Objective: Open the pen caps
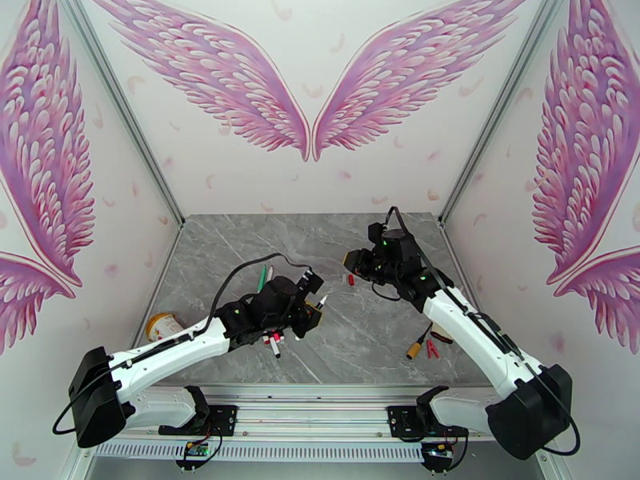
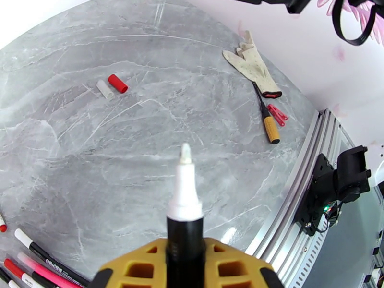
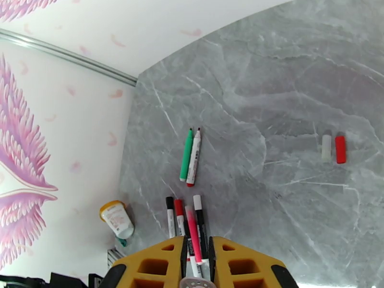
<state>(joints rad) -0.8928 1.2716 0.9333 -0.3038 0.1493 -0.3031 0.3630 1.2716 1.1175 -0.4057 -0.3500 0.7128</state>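
Observation:
My left gripper (image 1: 314,307) is shut on a black-barrelled pen (image 2: 185,207) whose bare white tip points up and away over the table. Beyond that tip, a red pen cap (image 2: 117,83) and a white one (image 2: 104,90) lie side by side. My right gripper (image 1: 350,259) hovers just above these caps (image 1: 348,278), fingers (image 3: 230,265) parted. A small round grey piece sits at their base; I cannot tell what it is. A green pen (image 3: 186,154) and a white pen (image 3: 194,157) lie together at the far left. Several more pens (image 3: 185,222) lie beneath my left arm.
A white glove (image 2: 252,63), a tool with an orange handle (image 2: 270,126) and a red clip (image 2: 277,114) lie near the table's right edge. A small cup (image 1: 162,324) lies on its side at the left wall. The aluminium rail (image 1: 320,394) runs along the near edge.

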